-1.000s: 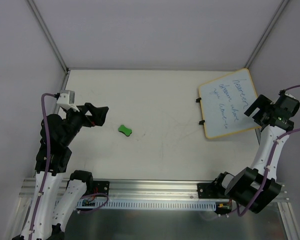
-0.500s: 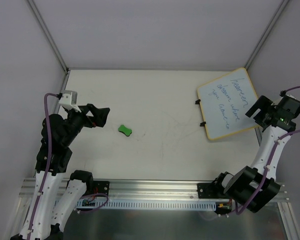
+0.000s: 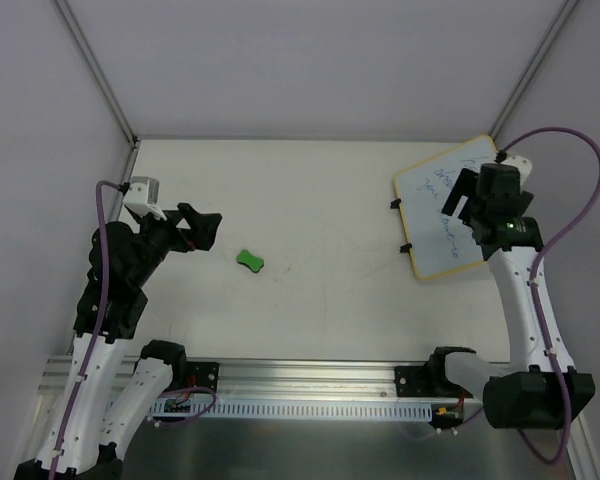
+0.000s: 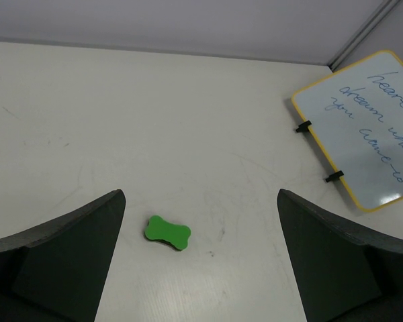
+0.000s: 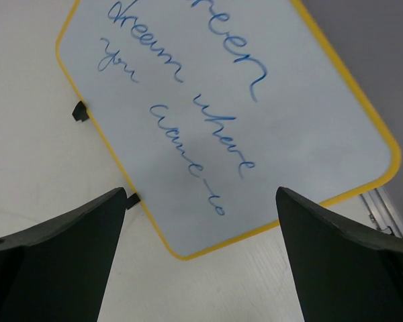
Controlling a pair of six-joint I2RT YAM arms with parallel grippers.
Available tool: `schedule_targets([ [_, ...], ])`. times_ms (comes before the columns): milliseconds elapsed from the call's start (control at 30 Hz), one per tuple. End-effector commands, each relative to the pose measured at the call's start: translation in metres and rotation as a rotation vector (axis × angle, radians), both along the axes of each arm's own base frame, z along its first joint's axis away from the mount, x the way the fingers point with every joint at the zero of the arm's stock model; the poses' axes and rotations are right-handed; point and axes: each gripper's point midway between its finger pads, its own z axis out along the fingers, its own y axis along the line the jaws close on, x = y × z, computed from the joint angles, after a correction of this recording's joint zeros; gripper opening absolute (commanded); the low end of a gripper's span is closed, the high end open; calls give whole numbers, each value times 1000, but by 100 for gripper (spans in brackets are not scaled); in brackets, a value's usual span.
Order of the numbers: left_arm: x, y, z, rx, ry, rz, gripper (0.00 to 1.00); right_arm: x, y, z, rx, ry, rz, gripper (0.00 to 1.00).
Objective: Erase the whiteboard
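The whiteboard (image 3: 427, 205) lies flat at the table's far right, yellow-framed, with blue handwriting and two small black feet on its left edge; it also shows in the left wrist view (image 4: 376, 127). My right gripper (image 3: 465, 205) hovers open over it, jaws wide above the board's near corner (image 5: 200, 194), holding nothing. The whiteboard's writing (image 5: 188, 100) fills the right wrist view. A green bone-shaped eraser (image 3: 250, 261) lies left of the table's centre. My left gripper (image 3: 202, 232) stands open and empty just left of it, with the eraser (image 4: 167, 233) low between its fingers and closer to the left one.
The white table (image 3: 330, 190) is walled at the back and both sides, with metal corner posts. An aluminium rail (image 3: 310, 385) with the arm bases runs along the near edge. Faint scuff marks show near the table's middle.
My right arm has swung from beyond the board's right edge to above the board, covering part of the writing. The left arm has barely shifted. Eraser and board have not moved.
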Motion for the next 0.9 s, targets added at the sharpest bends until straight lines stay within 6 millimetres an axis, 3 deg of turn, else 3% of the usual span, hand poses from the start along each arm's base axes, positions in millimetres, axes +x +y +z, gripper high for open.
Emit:
schedule_targets([
  [0,6,3,15,-31,-17,38,99,-9,6,-15,-102,35,-222,99],
  [33,9,3,12,-37,-4,44,99,-5,29,-19,-108,34,-185,99],
  [67,10,2,11,-47,5,47,99,-6,31,-31,-160,76,-232,99],
  [133,14,2,6,-51,27,56,99,-1,58,-44,-111,64,-277,98],
  [167,16,3,4,-57,36,64,99,-5,63,-46,-115,98,-305,97],
  [200,16,3,4,-60,40,69,99,0,73,-66,-75,116,-379,95],
  [267,18,3,1,-71,53,74,99,1,88,-75,-58,159,-416,87],
  [333,19,1,-1,-74,62,69,99,8,100,-98,-36,186,-484,82],
  [433,19,0,-3,-73,69,58,99,17,113,-117,-2,192,-539,74],
  [667,15,-5,-13,-100,101,38,99,24,124,-156,24,239,-620,68],
  [867,11,-7,-16,-109,108,30,99,30,129,-175,48,262,-663,60],
])
